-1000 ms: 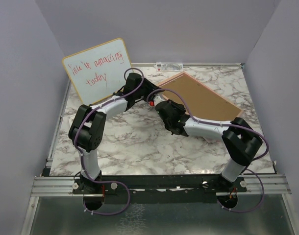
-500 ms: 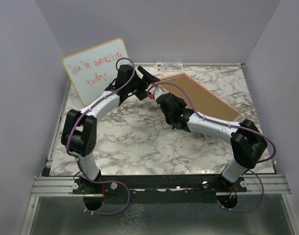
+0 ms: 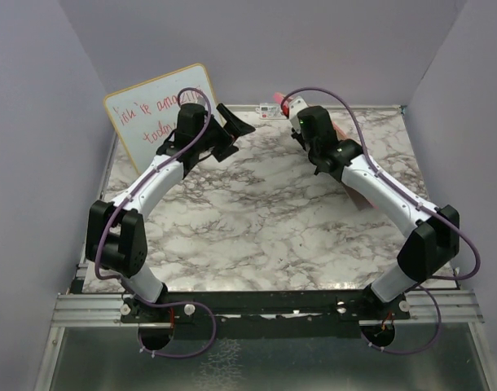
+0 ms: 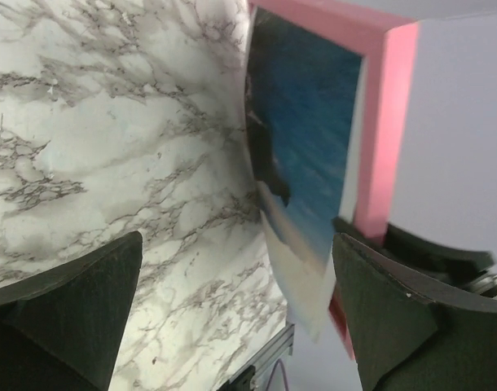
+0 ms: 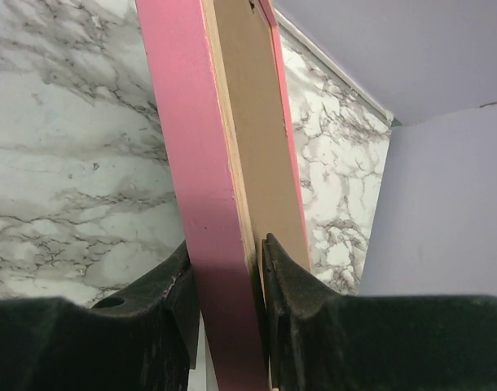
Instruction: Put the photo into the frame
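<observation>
Two arms reach to the far part of the marble surface [image 3: 257, 220]. The right gripper [image 5: 224, 265] is closed on the edge of the frame [image 5: 183, 138], with one finger on the pink border and the other on the brown backing board [image 5: 261, 155]. It holds the frame standing up on its edge. The left gripper [image 3: 235, 122] is wide open and holds nothing; it is near the front side of the frame. The photo [image 4: 310, 147] lies against the front of the frame, inside the pink border, and one side of it bends away from the frame. A whiteboard [image 3: 147, 122] with red handwriting leans at the far left.
</observation>
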You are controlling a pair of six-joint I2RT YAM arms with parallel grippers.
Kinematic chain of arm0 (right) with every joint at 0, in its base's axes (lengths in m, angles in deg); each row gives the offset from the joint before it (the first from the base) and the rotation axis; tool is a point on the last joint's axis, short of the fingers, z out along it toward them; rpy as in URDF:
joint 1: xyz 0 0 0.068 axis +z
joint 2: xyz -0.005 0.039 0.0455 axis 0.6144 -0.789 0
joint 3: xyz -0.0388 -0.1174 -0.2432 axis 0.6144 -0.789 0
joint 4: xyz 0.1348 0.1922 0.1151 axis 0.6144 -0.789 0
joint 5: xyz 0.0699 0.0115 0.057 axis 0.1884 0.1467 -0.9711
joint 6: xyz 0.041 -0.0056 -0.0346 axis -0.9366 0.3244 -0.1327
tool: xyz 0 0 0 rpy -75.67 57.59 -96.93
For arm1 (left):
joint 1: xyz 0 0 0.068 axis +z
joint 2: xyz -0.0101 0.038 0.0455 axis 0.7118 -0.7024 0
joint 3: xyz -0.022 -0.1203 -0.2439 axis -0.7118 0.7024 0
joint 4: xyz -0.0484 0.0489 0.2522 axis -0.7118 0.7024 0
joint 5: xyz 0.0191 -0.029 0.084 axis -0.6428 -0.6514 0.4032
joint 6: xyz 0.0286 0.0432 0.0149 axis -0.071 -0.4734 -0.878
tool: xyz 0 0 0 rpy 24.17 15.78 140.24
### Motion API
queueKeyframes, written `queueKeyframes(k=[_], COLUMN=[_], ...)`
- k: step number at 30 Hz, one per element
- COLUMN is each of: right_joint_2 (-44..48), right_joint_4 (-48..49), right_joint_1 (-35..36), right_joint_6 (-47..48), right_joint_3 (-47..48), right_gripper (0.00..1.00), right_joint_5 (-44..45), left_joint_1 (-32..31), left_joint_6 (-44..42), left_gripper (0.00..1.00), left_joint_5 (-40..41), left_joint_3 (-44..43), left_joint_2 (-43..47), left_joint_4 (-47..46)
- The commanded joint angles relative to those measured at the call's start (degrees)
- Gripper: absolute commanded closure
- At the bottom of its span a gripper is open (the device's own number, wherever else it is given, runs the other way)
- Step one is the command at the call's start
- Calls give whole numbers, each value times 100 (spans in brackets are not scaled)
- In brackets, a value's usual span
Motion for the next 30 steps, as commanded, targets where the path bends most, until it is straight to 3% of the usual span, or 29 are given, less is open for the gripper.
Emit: queueKeyframes(k=[1,14,26,30], right_joint_2=[198,16,-184,-276], right_joint_4=[-313,-1271,-1545,-1716], right_joint_1=[-236,-928,-1009,-1007], right_joint_6=[-733,-1798,-2027,-2391], right_joint_3=[447,1695,1905,1929], right_gripper=[99,99,99,99], right_joint_5=[-703,-1907,-2003,-2002], left_joint_1=[-2,-86,-328,-496], left_joint_6=[-283,-317,-204,-190], left_gripper=[1,1,1,1], left_joint_5=[-229,-437,-520,-824], left_joint_3=[374,780,1052,1275], left_joint_2=[116,-32,-178,14], left_joint_4=[79,-244,-787,-1668])
